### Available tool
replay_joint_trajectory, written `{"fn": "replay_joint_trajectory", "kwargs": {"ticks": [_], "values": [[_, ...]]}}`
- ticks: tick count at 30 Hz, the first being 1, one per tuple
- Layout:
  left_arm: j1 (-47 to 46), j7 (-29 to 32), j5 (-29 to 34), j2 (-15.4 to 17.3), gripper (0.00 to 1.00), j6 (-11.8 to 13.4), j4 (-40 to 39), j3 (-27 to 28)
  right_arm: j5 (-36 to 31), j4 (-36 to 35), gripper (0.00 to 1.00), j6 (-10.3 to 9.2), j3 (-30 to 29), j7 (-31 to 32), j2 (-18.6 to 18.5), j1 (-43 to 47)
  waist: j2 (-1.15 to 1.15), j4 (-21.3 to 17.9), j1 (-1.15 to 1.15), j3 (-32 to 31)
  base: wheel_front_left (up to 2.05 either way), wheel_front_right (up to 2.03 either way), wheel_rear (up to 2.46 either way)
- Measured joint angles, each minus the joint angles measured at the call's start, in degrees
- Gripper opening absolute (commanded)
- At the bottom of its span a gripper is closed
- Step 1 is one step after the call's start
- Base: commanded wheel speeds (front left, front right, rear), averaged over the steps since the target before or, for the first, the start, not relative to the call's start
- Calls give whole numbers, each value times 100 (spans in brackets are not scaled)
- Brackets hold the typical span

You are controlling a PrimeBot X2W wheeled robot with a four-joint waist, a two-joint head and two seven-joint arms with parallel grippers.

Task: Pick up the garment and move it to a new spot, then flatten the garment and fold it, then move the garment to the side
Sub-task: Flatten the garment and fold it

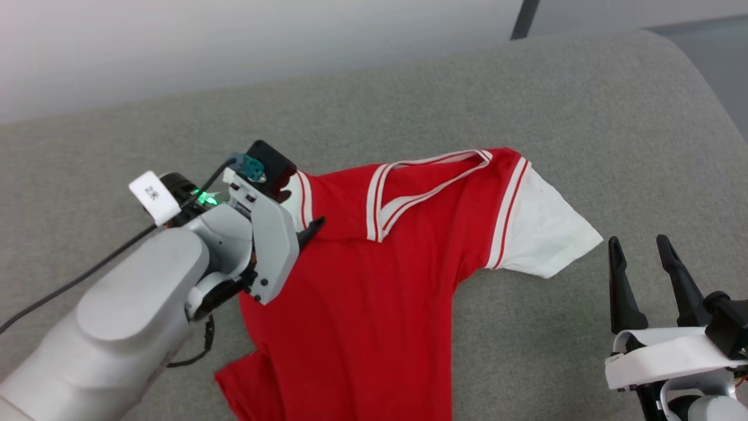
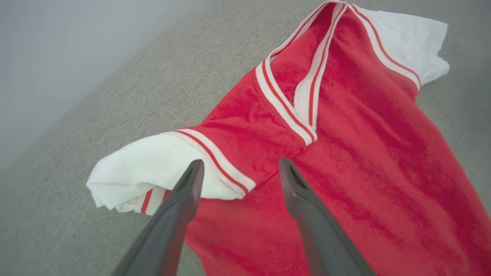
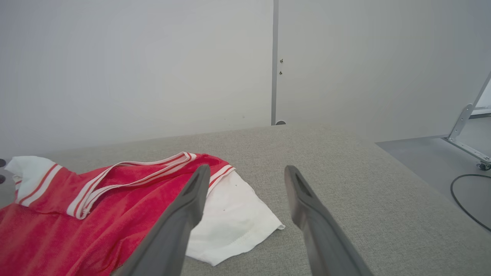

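**Red shirt on grey pad; both grippers wide, nothing held**

Grey woven pad [image 1: 526, 105] carries the shirt [image 1: 362, 280], which lies mostly spread at its middle, body running toward the robot and skewed to the pad's edges.

Left gripper [image 2: 241, 165]: fingers wide apart, poised over the shirt's left shoulder seam, no cloth pinched.
Right gripper [image 1: 638, 242]: also wide, off the cloth, just beside the right sleeve [image 1: 549, 228], which lies flat.
Left sleeve [image 2: 145, 165]: bunched, cuff tucked under itself.
Collar [image 1: 409, 187]: open V, slightly raised.

Judged stage: flattening not finished.

Risks:
- Folding now would press the bunched sleeve into a lump.
- A low left finger sweeping sideways could drag the shoulder and re-wrinkle it.
- A pinch at the shoulder may catch both layers.
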Motion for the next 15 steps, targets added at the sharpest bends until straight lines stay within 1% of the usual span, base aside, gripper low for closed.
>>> {"fn": "replay_joint_trajectory", "kwargs": {"ticks": [4,8,15], "values": [[-128,-245,57,-26,100,-81,450,-133,25,57,100,0,30,-56,-1,-76,0,-115,0,175,0,0,0],[-196,-305,83,-43,100,-109,754,-387,45,120,100,0,65,-90,0,-85,0,-221,0,311,0,0,0],[-337,-415,164,-15,100,-132,933,-954,65,223,100,0,98,-131,0,-137,0,-270,0,402,0,0,0]]}}
